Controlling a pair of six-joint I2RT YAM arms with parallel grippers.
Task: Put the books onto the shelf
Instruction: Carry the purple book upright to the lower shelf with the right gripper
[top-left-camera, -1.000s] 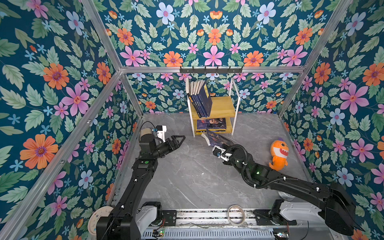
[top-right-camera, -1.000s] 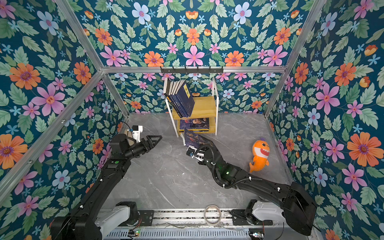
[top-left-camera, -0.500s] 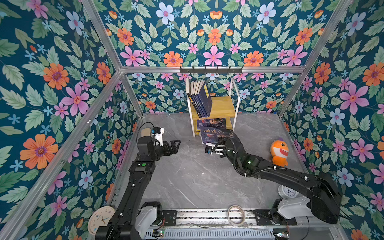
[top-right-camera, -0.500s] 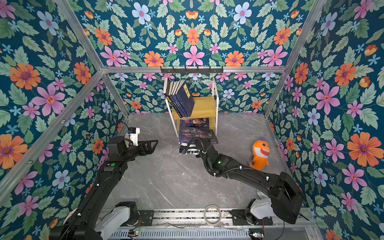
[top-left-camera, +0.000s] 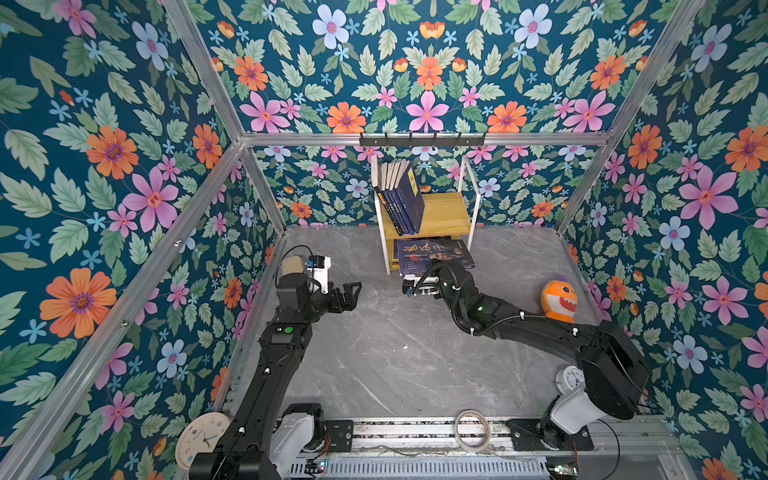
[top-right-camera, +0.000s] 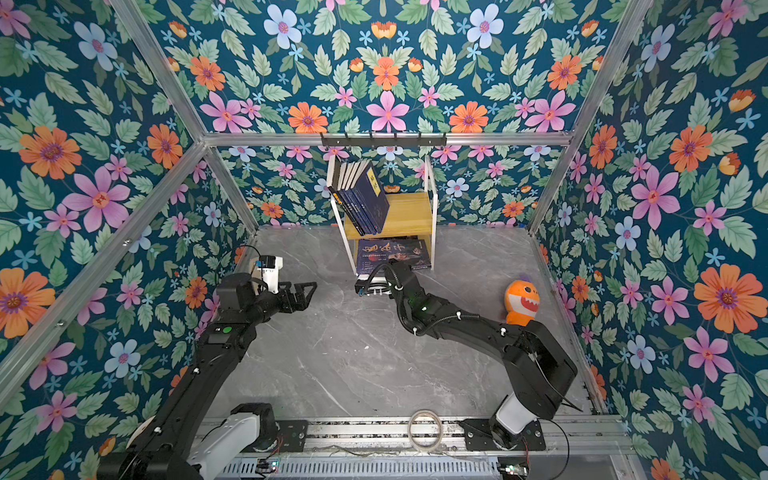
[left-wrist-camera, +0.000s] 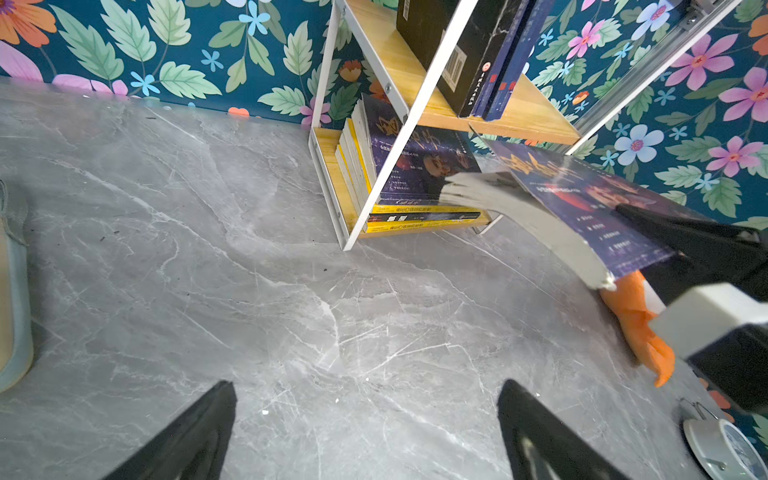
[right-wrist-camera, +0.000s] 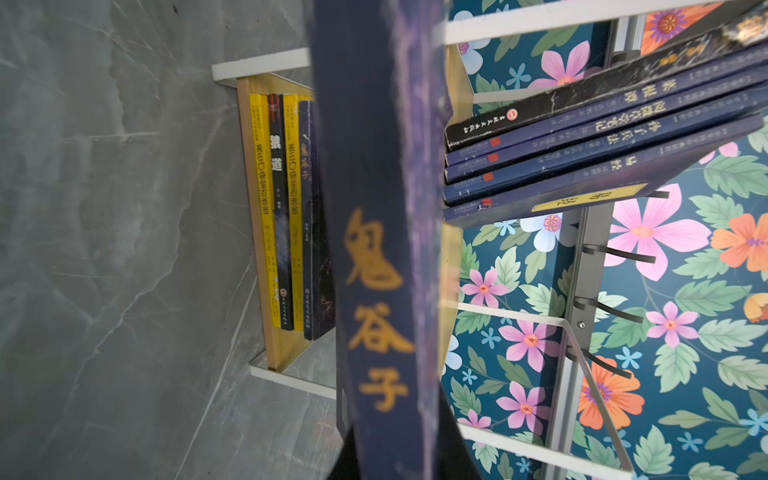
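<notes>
right gripper (top-left-camera: 444, 266) had brought the dark-blue book (top-left-camera: 428, 251), pinched in its jaws, up to the lower-tier front of the shelf (top-left-camera: 446, 212), while left gripper (top-left-camera: 353, 296) backed off, jaws spread wide.

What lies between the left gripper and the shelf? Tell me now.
Only bare grey tabletop, seen in the left wrist view, from the left gripper to the shelf; the held book hangs off to the side.
</notes>
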